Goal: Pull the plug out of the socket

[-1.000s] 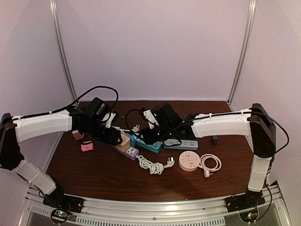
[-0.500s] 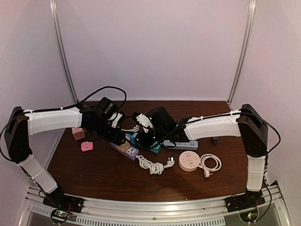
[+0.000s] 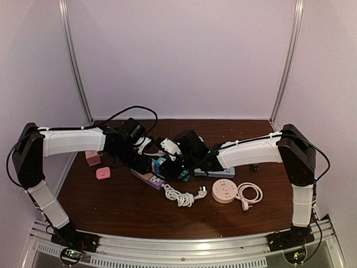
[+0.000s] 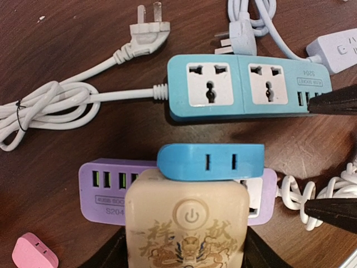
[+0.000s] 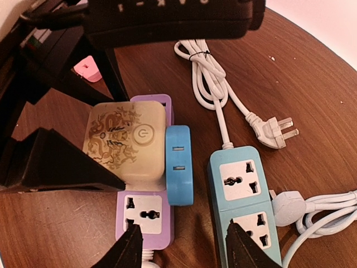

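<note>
A beige plug block (image 4: pixel 187 223) with a dragon print and a power button sits in the purple power strip (image 4: pixel 106 190); both also show in the right wrist view, the block (image 5: pixel 125 139) and the strip (image 5: pixel 144 215). A blue adapter (image 4: pixel 211 162) lies against the block. My left gripper (image 4: pixel 186 240) is open, with one finger (image 5: pixel 61 167) close on each side of the block. My right gripper (image 5: pixel 187 245) is open and empty, one fingertip over the purple strip's free socket and one over the teal strip (image 5: pixel 242 195). In the top view both grippers, left (image 3: pixel 146 159) and right (image 3: pixel 177 162), meet over the strips.
A coiled white cable (image 3: pixel 179 196) with a plug lies in front of the strips. A round pink socket (image 3: pixel 224 191) and a white cable loop (image 3: pixel 249 194) lie to the right, a grey strip (image 3: pixel 215 170) behind them. Small pink adapters (image 3: pixel 103 173) lie to the left.
Both arms have reached inward. My left gripper moved right onto the beige block, and my right gripper moved left over the purple and teal strips.
</note>
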Robot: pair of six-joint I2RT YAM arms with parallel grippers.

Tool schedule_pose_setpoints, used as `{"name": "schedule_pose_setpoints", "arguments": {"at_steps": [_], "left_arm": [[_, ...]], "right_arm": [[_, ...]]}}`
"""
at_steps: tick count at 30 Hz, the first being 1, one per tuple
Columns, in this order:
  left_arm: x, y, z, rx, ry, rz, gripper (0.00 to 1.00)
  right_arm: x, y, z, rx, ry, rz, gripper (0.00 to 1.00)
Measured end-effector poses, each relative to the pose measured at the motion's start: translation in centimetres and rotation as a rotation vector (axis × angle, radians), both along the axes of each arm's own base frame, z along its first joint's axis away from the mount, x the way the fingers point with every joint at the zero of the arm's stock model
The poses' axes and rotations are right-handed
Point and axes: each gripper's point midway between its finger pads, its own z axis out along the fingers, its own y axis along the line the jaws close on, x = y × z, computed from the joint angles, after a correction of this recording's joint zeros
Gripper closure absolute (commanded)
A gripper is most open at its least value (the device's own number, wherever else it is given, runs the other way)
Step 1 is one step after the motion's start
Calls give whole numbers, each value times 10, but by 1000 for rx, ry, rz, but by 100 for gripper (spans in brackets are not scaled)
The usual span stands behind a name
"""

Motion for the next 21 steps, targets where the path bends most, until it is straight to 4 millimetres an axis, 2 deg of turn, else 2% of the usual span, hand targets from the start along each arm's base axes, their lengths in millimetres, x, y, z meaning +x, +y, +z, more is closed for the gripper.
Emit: {"name": "schedule_pose_setpoints", "arguments": {"at_steps": [5,11,15,21], "left_arm": [[2,-2,0,-9,-11,-8,62],[-4,1,0,-31,-29,-12,74],[-18,7,1,-49,-14,-24,77],[-41,11,1,-61,6,-42,78]], "right_arm": [[-5,-6,-12,-15,10,0,47],[-11,-13,-16,-19,17,0,47],[-17,-8,-11,-5,8,14,48],[-41,10,-6,17,0,64,48]]}}
